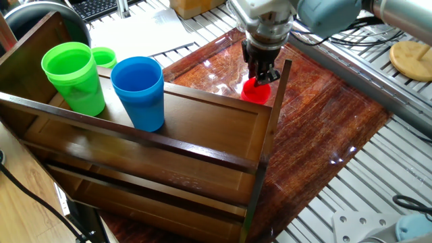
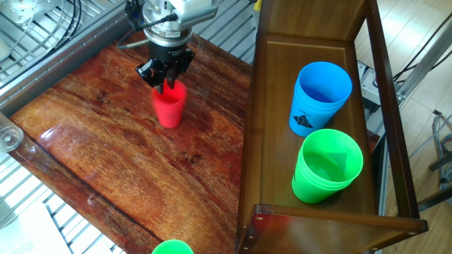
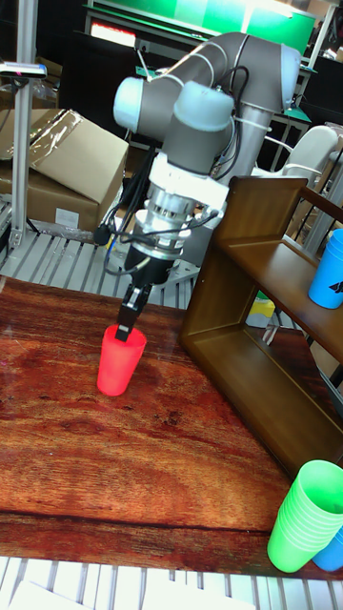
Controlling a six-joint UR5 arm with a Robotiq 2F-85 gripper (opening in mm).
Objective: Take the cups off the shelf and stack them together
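Gripper point(image 2: 167, 79) pinches the rim of the red tapered plastic tumbler point(image 2: 169, 107), fingers nearly closed, tumbler upright on glossy reddish tabletop point(image 2: 106, 152). Blue tumbler point(image 2: 319, 97) and green tumbler point(image 2: 325, 166) sit on dark wooden shelf point(image 2: 272, 106). Risk: off-centre rim hold tips tumbler on release.

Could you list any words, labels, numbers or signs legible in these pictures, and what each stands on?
No readable text anywhere.
The blue cup carries a black mark, a shape rather than letters.
The keyboard keys are too small to read.
The red cup, green cup and shelf show no lettering.
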